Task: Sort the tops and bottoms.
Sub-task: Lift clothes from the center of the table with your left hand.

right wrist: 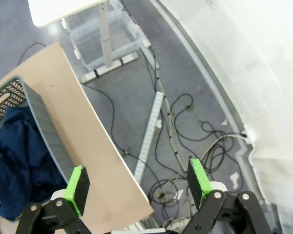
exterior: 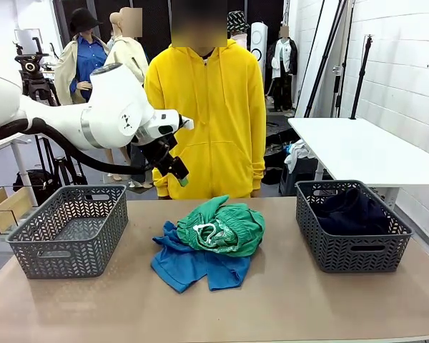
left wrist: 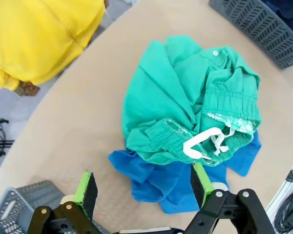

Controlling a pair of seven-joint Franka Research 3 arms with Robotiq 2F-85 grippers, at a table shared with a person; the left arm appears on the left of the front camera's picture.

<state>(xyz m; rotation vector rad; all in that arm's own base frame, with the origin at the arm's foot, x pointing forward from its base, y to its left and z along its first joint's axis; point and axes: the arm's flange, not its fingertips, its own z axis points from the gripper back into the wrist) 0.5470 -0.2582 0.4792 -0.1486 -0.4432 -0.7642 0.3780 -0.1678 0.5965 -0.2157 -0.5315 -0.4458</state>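
- Table [exterior: 293, 300]: tan surface. One grey basket stands at its left end and one at its right end, with a heap of clothes between them.
- Green shorts [exterior: 225, 225]: bunched at the middle of the table, roughly halfway between the near and far edges. They lie on top of the blue shirt [exterior: 193, 264]. The white drawstring [exterior: 209, 232] shows on the near-left side of the heap.
- Blue shirt: spread flat under the shorts. It sticks out toward the near edge and to the left.
- Navy garment [exterior: 350, 211]: crumpled inside the right basket [exterior: 354, 246], which stands near the table's right edge.
- Left basket [exterior: 71, 250]: stands near the left edge, and its floor shows bare.
- Left gripper [exterior: 179, 174]: raised above the table near the far edge, left of the heap and touching nothing. In the left wrist view this gripper [left wrist: 142, 183] has its jaws spread wide with nothing between them. It looks down on the shorts [left wrist: 185, 97], the drawstring [left wrist: 205, 141] and the shirt [left wrist: 161, 187].
- Right gripper [right wrist: 137, 180]: jaws wide apart and empty. It hangs past the table's right edge [right wrist: 93, 146], over floor and cables. The basket [right wrist: 49, 131] and the navy garment [right wrist: 19, 165] are at the picture's left.
- Person [exterior: 207, 107]: in a yellow hooded top, standing at the far edge behind the heap.
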